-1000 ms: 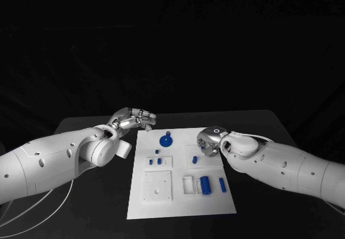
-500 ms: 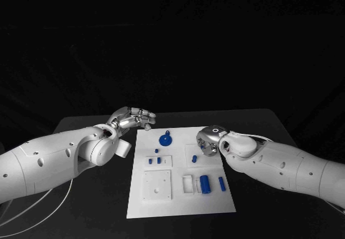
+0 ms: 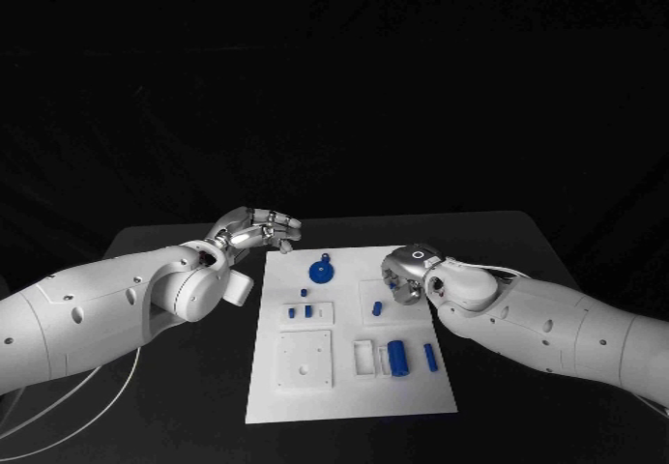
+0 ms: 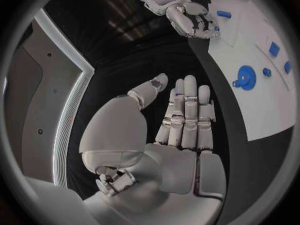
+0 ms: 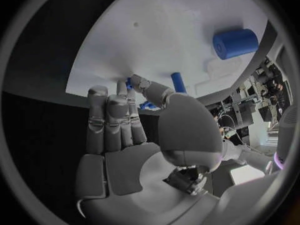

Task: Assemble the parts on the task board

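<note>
The white task board [image 3: 349,387] lies in the middle of the table. On it are a blue disc with a knob [image 3: 321,273], a small peg [image 3: 376,309], a thick blue cylinder [image 3: 397,359] and a slim blue bar [image 3: 429,359]. My left hand [image 3: 262,230] hovers off the board's far left corner with its fingers straight [image 4: 186,120], holding nothing. My right hand [image 3: 404,275] hangs over the board's right side, just beyond the small peg [image 5: 178,82]. Its fingers [image 5: 112,120] are stretched out, with the thumb apart from them and another small blue peg between. The disc is well clear of that thumb.
Two small blue pieces [image 3: 299,312] sit in a recess on the board's left half, with a tiny peg [image 3: 305,293] just beyond them. A square white plate [image 3: 305,361] with holes lies nearer me. Black table [image 3: 167,406] surrounds the board.
My right arm has eased slightly to the left over the board. The left hand and the parts have stayed where they were.
</note>
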`<state>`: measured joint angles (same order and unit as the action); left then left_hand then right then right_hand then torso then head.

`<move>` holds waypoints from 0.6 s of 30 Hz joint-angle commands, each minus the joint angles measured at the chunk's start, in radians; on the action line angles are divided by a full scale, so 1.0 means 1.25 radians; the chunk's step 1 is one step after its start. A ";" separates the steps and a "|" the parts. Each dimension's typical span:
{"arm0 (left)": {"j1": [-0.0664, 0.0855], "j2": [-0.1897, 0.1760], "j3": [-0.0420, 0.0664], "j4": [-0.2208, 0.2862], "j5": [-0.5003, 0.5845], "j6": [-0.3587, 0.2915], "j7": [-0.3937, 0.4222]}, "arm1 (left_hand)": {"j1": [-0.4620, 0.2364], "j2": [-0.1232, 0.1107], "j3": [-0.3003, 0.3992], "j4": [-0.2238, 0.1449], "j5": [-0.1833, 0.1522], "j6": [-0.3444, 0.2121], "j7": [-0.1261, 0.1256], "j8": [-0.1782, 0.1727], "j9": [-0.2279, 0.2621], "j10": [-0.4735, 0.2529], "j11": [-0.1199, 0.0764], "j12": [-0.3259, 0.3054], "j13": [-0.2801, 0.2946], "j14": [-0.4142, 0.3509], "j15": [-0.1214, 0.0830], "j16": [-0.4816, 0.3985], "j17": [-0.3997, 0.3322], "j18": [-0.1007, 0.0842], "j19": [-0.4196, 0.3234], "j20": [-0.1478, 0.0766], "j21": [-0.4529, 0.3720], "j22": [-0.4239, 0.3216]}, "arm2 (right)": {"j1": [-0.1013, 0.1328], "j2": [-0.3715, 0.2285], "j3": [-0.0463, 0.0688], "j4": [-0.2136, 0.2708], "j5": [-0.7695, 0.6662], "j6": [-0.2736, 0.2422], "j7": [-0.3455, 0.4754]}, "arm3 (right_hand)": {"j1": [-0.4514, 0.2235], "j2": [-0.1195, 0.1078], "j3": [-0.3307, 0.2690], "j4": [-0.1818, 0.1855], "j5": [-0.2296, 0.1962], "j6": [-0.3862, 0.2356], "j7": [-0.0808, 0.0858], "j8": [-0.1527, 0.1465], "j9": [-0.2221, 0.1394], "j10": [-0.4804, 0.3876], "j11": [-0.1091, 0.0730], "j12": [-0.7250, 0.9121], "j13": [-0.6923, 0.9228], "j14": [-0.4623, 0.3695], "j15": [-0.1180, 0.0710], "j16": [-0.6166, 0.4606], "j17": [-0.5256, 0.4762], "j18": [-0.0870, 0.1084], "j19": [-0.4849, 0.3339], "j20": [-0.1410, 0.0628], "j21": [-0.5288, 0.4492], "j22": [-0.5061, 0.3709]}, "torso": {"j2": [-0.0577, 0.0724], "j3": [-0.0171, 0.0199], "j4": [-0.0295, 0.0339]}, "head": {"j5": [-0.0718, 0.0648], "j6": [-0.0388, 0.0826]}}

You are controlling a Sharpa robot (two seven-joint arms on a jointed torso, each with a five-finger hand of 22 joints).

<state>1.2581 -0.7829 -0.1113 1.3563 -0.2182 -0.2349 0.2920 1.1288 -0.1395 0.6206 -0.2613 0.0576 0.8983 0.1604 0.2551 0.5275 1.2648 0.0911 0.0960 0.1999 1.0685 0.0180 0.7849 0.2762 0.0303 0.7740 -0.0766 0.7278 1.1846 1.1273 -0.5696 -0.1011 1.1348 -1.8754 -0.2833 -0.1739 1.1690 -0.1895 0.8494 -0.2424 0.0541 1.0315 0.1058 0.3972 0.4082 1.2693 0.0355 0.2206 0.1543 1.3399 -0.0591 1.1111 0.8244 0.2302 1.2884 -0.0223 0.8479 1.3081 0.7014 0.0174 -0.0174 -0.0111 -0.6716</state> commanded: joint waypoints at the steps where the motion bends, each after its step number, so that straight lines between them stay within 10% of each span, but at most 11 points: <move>1: 0.001 0.000 0.001 0.000 0.005 0.009 0.006 | -0.004 0.006 -0.005 -0.001 0.003 -0.007 0.001 0.001 -0.001 -0.006 0.003 -0.004 -0.001 0.004 0.001 -0.005 0.001 0.011 0.004 -0.001 -0.004 0.001 | -0.004 -0.004 -0.003 0.006 -0.011 -0.014 -0.013 | -0.004 -0.002 0.006 0.002 -0.004 0.007 -0.001 0.006 0.001 0.025 0.003 0.001 0.001 -0.009 -0.011 0.004 -0.001 0.025 0.017 -0.019 0.003 0.013 | 0.000 -0.0002 -0.0003 | 0.001 0.002; 8: 0.001 0.000 0.001 -0.004 0.005 0.007 0.006 | -0.003 0.006 -0.005 -0.001 0.003 -0.008 0.001 0.001 -0.001 -0.006 0.003 -0.004 -0.001 0.005 0.001 -0.006 0.002 0.011 0.004 -0.001 -0.004 0.001 | -0.003 -0.020 0.004 0.028 -0.004 -0.025 -0.012 | -0.004 -0.005 0.011 0.003 -0.004 0.008 -0.001 0.007 0.002 0.026 0.002 0.001 0.004 -0.009 -0.012 0.005 -0.004 0.025 0.018 -0.020 0.005 0.013 | 0.000 -0.0003 -0.0001 | 0.002 0.002; 18: 0.001 0.000 0.001 -0.015 0.008 0.004 0.007 | -0.003 0.005 -0.005 -0.002 0.003 -0.009 0.002 0.001 -0.001 -0.006 0.003 -0.005 -0.001 0.005 0.001 -0.008 0.004 0.011 0.005 -0.001 -0.005 0.002 | -0.001 -0.050 0.038 0.069 0.006 -0.033 -0.009 | -0.003 -0.009 0.014 0.006 -0.004 0.010 -0.002 0.007 0.004 0.027 0.001 0.001 0.008 -0.009 -0.013 0.006 -0.006 0.025 0.019 -0.022 0.006 0.013 | -0.001 0.0003 -0.0010 | 0.005 0.003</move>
<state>1.2581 -0.7836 -0.1113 1.3380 -0.2171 -0.2355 0.2921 1.1288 -0.1395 0.6178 -0.2641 0.0576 0.8947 0.1640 0.2551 0.5270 1.2611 0.0948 0.0960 0.1998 1.0685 0.0179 0.7790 0.2799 0.0298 0.7740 -0.0766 0.7278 1.1855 1.1261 -0.6292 -0.0542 1.2132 -1.8709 -0.3147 -0.1831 1.1636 -0.1951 0.8615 -0.2358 0.0532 1.0374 0.0998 0.4028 0.4128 1.2857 0.0271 0.2205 0.1630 1.3434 -0.0628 1.1152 0.8182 0.2297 1.2918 -0.0253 0.8516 1.3079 0.7004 0.0169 -0.0183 -0.0059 -0.6689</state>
